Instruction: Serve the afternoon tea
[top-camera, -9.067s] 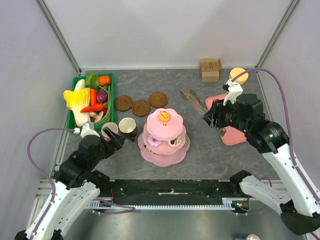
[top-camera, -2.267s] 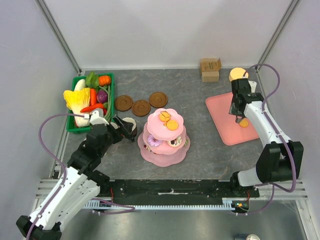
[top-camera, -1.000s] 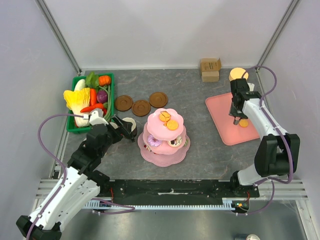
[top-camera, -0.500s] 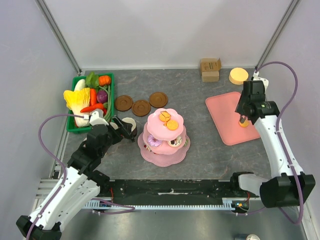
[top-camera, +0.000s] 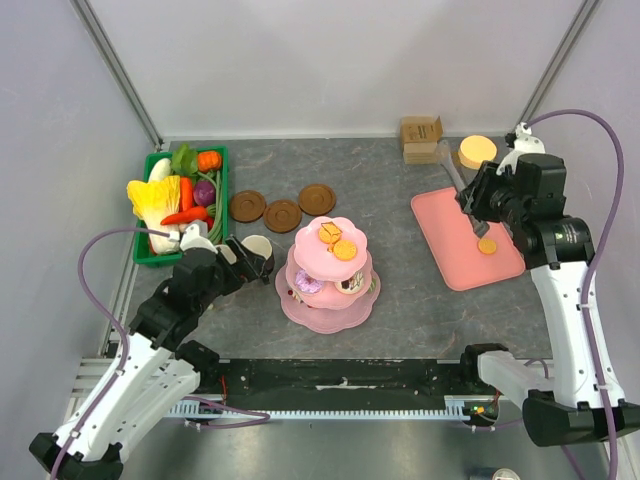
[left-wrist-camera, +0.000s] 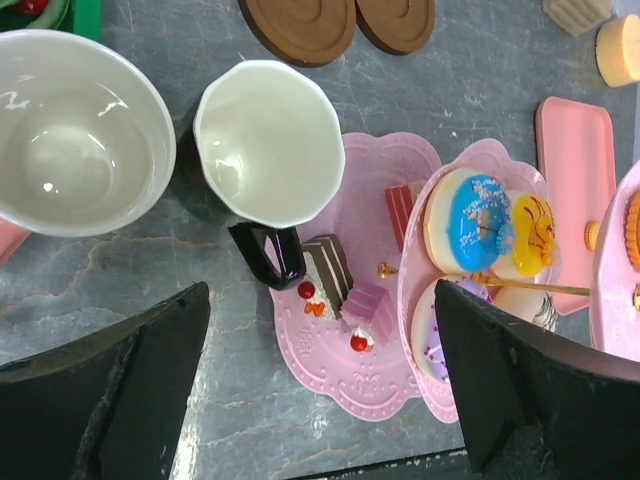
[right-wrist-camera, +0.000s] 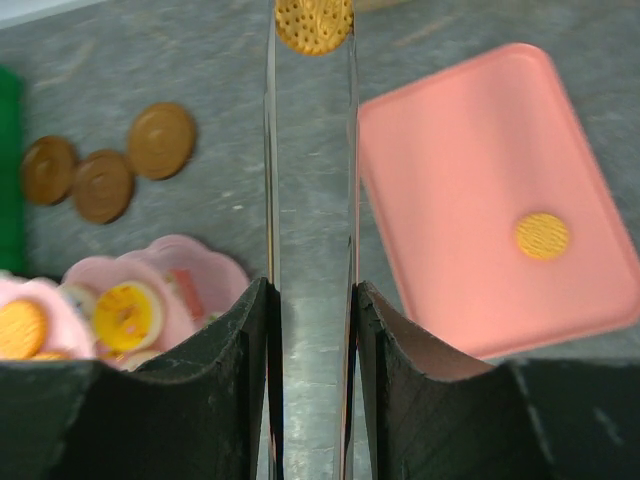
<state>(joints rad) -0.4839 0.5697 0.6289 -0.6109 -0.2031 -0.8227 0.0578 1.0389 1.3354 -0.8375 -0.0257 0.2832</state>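
Observation:
My right gripper (top-camera: 470, 196) (right-wrist-camera: 312, 290) is shut on a pair of metal tongs (right-wrist-camera: 271, 160), raised over the pink tray's (top-camera: 445, 215) far edge. The tong tips pinch an orange biscuit (right-wrist-camera: 314, 22). Another orange biscuit (top-camera: 487, 246) lies on the tray. The pink tiered stand (top-camera: 300, 306) holds two more biscuits (top-camera: 343, 251) on top, with donuts (left-wrist-camera: 468, 215) and cake bits (left-wrist-camera: 330, 270) lower down. My left gripper (top-camera: 236, 262) (left-wrist-camera: 322, 296) hangs open over the dark mug (left-wrist-camera: 268, 140) and the stand's edge. A pale mug (left-wrist-camera: 70, 130) sits beside it. Three brown saucers (top-camera: 282, 214) lie behind.
A green basket of toy vegetables (top-camera: 180, 195) stands at the left. Two small cardboard boxes (top-camera: 420, 138) and a yellow round disc (top-camera: 477, 151) sit at the back right. Grey walls close in both sides.
My right arm has lifted from the tray and swung the tongs up and leftward with a biscuit in their tips. The left arm has barely moved.

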